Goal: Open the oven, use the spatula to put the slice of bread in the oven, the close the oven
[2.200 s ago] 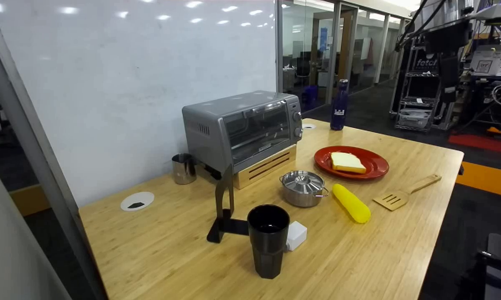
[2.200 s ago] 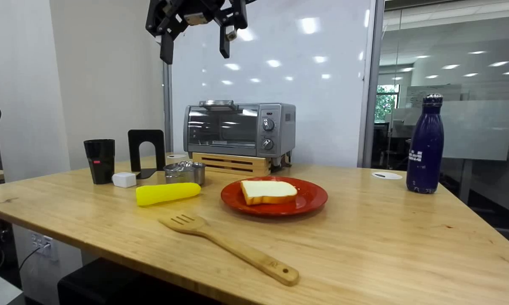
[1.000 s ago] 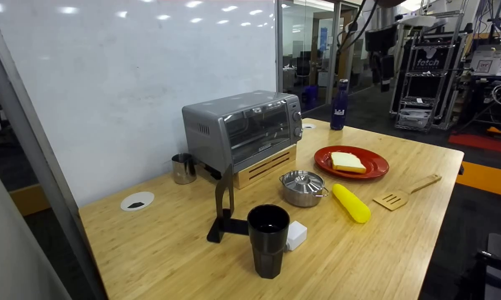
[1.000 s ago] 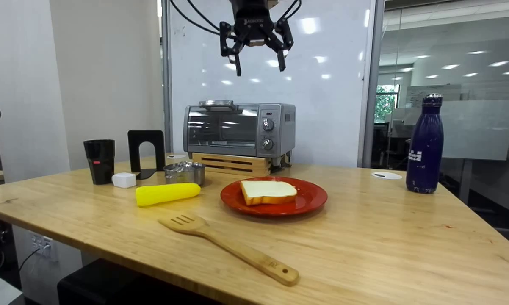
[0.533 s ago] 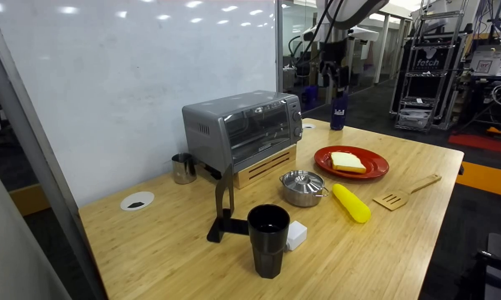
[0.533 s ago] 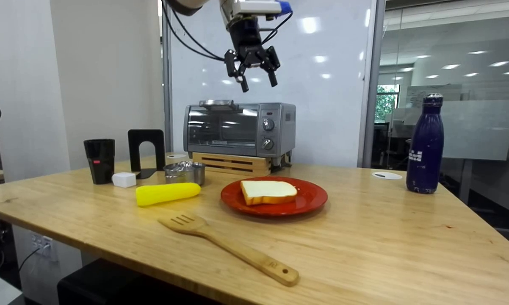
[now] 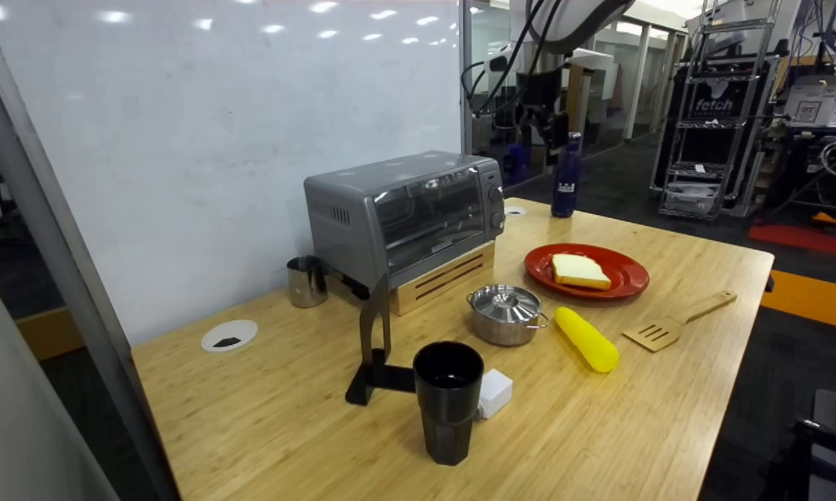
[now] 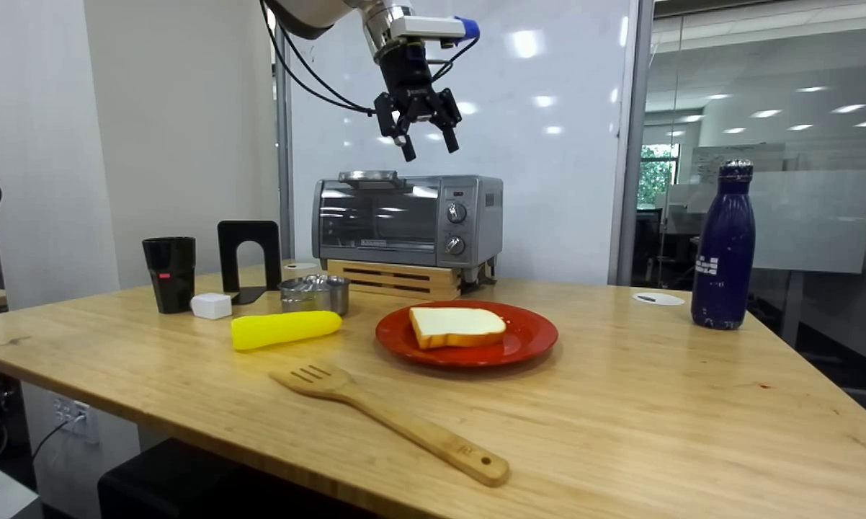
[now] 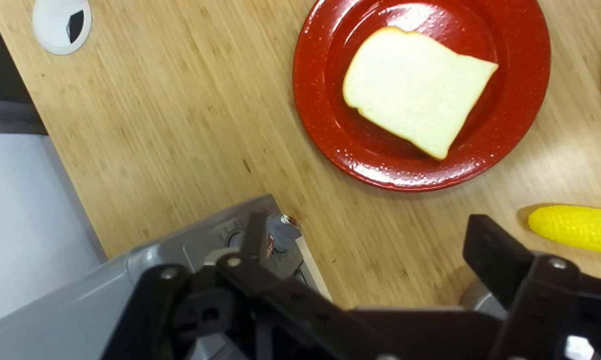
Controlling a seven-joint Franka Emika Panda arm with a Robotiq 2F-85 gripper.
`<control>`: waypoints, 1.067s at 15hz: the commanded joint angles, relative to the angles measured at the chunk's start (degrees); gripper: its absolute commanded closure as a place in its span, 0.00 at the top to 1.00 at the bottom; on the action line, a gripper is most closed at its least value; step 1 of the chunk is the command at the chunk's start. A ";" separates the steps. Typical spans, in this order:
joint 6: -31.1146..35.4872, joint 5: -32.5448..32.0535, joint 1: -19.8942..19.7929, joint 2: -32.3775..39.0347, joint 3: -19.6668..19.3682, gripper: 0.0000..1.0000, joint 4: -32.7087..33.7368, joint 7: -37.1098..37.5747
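One slice (image 8: 458,324) lies on the plate (image 8: 530,333) — presumably placed flat for the spatula (image 8: 393,417) nearby to lift. The gripper (image 8: 429,150), jaws apart and holding nothing, hangs higher than the closed oven (image 8: 408,220) — likely poised for its handle (image 8: 370,177).

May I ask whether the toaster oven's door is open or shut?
Shut: in both exterior views the glass door of the toaster oven stands up across its front, not folded down.
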 commanded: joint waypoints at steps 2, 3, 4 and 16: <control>-0.21 -0.12 -0.40 0.02 0.47 1.00 0.18 0.03; -0.21 -0.12 -0.40 0.02 0.47 1.00 0.18 0.02; -0.21 -0.12 -0.40 0.02 0.47 1.00 0.18 0.02; 3.96 -0.18 0.57 6.59 3.00 1.00 6.98 -8.05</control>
